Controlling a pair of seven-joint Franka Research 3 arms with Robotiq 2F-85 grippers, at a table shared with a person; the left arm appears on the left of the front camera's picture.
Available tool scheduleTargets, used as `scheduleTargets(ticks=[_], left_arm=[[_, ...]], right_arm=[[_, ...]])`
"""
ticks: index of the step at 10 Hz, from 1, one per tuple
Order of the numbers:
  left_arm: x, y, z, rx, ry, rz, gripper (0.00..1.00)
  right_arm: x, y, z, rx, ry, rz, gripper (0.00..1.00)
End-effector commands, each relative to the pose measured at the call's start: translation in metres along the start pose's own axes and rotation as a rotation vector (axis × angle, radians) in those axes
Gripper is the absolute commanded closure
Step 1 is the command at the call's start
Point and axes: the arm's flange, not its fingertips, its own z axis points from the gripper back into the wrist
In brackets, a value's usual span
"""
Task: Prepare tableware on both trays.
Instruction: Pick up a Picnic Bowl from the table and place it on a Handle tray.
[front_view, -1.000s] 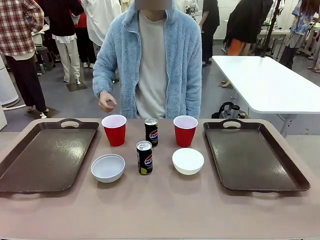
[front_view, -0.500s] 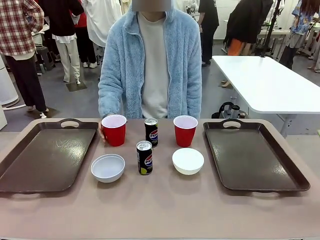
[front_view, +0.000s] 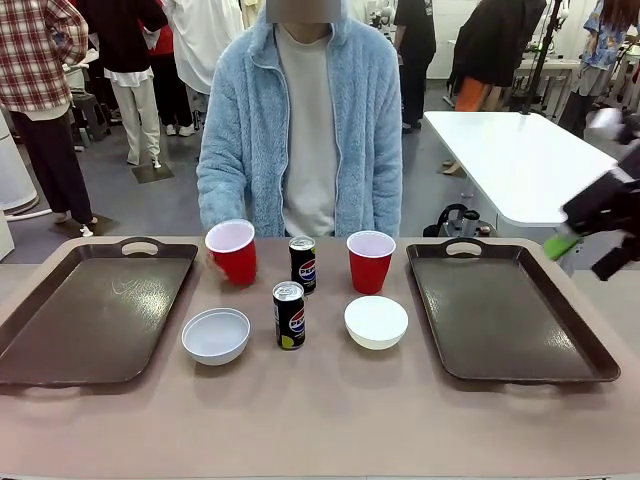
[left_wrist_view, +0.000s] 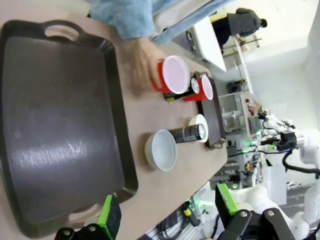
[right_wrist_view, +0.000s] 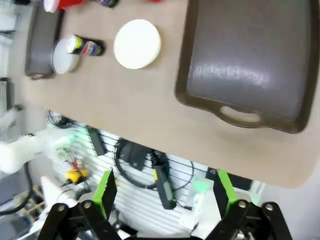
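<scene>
1. Front view: all six pieces are between the left dark brown rectangular plastic tray (front_view: 90, 320) and the right dark brown rectangular plastic tray (front_view: 500, 320).
   - Neither tray carries anything yet.
   - The person's hand (front_view: 211, 260) grips the left red plastic cup (front_view: 233, 252), which is tipped.
   - The right red plastic cup (front_view: 370, 262), the far slim black soda can (front_view: 302, 264) and the near slim black soda can (front_view: 289, 316) stand upright.
   - My right claw (front_view: 590, 252) is blurred at the picture's right edge, fingers seemingly apart. From it, every piece lies beyond the right tray, towards the middle.

2. Left wrist view: my left claw (left_wrist_view: 167, 212) is wide apart and empty, high up, short of the left tray's near end.
   - The left small round white bowl (left_wrist_view: 161, 150) sits just beside that tray's inner rim.
   - It is the piece closest to this claw, while the cup in the person's hand is farther off.

3. Right wrist view: the right claw (right_wrist_view: 165, 195) is spread and holds nothing.
   - The right tray's near handle is just ahead of the fingers.
   - The right small round white bowl (right_wrist_view: 137, 44) is beside the tray's inner rim.
   - I judge this arm the nearer one for that bowl.
</scene>
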Motion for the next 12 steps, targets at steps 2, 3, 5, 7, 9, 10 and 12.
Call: scheduleTargets(ticks=[2, 3, 5, 7, 9, 10, 12], left_arm=[[0.001, -0.001, 0.001, -0.017, -0.008, -0.006, 0.00], [0.001, -0.001, 0.001, -0.017, -0.008, -0.006, 0.00], [0.001, -0.001, 0.001, -0.017, -0.008, -0.006, 0.00], [0.001, -0.001, 0.001, -0.017, -0.008, -0.006, 0.00], [0.001, -0.001, 0.001, -0.017, -0.008, -0.006, 0.00], [0.001, -0.001, 0.001, -0.017, -0.008, -0.006, 0.00], [0.001, -0.001, 0.001, -0.017, -0.008, -0.006, 0.00]], right_arm=[[0.057, 0.037, -0.066, -0.189, 0.068, -0.053, 0.00], [0.071, 0.050, -0.086, -0.214, 0.057, -0.052, 0.00], [0.097, 0.066, -0.120, -0.246, -0.020, -0.069, 0.00], [0.107, 0.065, -0.133, -0.138, -0.016, -0.058, 0.00], [0.092, 0.064, -0.129, -0.212, -0.001, -0.051, 0.00], [0.092, 0.064, -0.129, -0.212, -0.001, -0.051, 0.00], [0.109, 0.075, -0.153, -0.248, -0.039, -0.013, 0.00]])
